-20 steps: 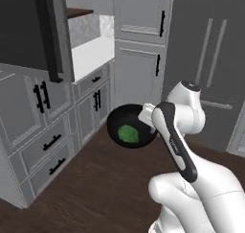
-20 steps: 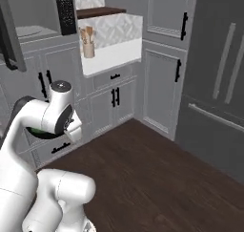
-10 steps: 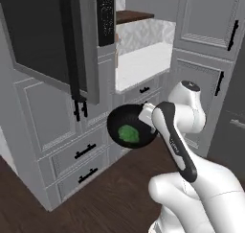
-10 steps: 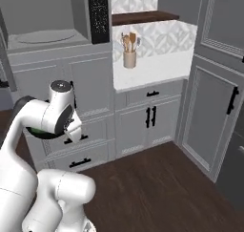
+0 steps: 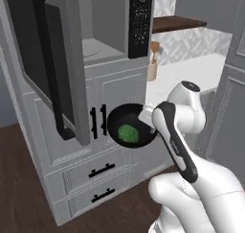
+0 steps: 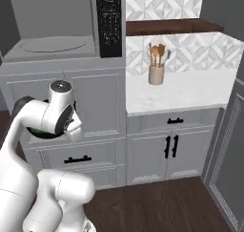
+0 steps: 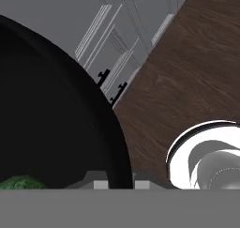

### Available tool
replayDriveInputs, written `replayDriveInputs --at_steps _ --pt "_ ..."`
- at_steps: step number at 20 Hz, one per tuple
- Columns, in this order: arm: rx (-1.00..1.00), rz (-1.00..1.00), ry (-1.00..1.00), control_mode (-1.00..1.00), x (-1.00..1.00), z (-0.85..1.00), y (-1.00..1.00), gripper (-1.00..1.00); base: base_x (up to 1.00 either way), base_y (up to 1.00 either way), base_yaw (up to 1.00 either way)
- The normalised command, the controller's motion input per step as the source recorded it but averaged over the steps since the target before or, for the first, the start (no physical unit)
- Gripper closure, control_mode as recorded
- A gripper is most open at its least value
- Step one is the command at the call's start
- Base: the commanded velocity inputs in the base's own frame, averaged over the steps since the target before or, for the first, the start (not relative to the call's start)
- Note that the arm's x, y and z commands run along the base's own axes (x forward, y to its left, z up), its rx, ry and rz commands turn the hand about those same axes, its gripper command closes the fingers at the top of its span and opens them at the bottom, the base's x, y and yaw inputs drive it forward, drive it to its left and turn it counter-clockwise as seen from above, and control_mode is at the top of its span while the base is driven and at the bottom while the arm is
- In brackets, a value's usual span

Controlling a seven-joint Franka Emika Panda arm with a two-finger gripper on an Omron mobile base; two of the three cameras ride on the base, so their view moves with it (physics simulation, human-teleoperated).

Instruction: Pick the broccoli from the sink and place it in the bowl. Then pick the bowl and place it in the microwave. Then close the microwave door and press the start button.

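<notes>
Gripper (image 5: 149,116) pinching bowl (image 5: 128,126) at its rim, carried level w/ broccoli (image 5: 127,133) inside. Microwave (image 6: 62,23) cavity sits above and ahead of my hand; microwave door (image 5: 45,64) hangs open on my left. Bowl is below the cavity floor, in front of cabinet drawers (image 5: 93,177). Judgement: lift first, then push fwd.

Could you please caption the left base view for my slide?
Gripper holds the bowl with broccoli beside the open microwave door.
</notes>
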Motion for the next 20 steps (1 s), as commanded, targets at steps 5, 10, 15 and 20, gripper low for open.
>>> replayDriveInputs --at_steps 5,10,15,20 --pt "0.0 0.0 0.0 1.0 0.0 0.0 0.0 1.0 0.69 -0.08 0.54" --pt "0.0 0.0 0.0 1.0 0.0 0.0 0.0 1.0 0.63 -0.15 0.44" --pt "0.0 0.0 0.0 1.0 0.0 0.0 0.0 1.0 0.57 -0.18 0.24" --pt "0.0 0.0 0.0 1.0 0.0 0.0 0.0 1.0 0.45 0.0 0.0"
